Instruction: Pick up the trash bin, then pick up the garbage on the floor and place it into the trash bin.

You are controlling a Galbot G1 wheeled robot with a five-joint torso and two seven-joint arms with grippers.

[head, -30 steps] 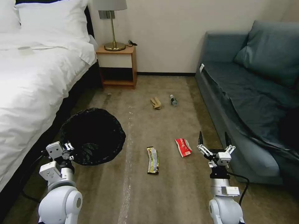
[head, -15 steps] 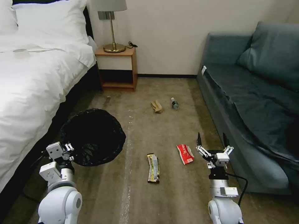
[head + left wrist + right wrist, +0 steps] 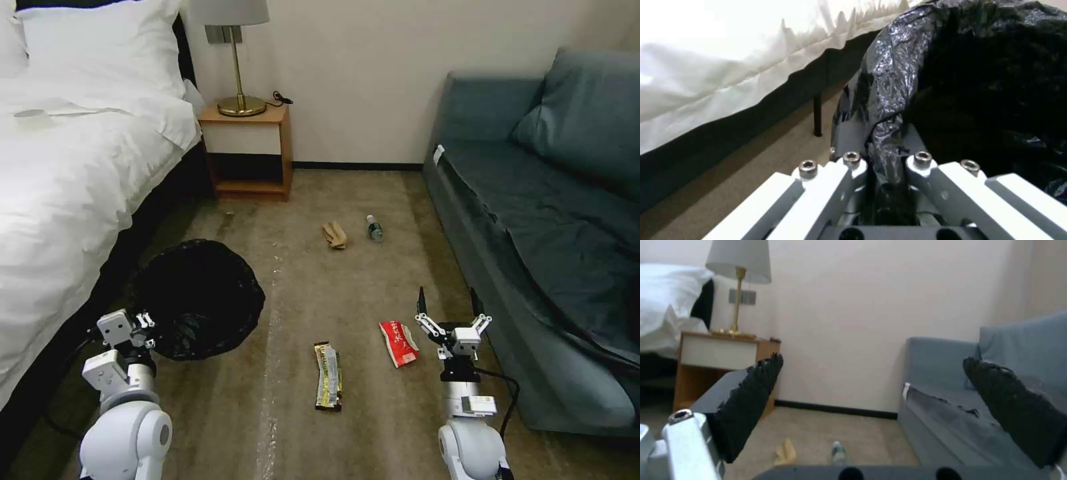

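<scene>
Beside bed, left claw [image 3: 148, 325] clamps trash bin [image 3: 197, 298] rim.

sofa [image 3: 533, 220] cropped right, bin's [image 3: 200, 300] black bag visible

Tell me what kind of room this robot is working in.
Probably a hotel bedroom: a bed with white linen, a wooden nightstand with a brass lamp, and a blue-grey sofa on carpet.
</scene>
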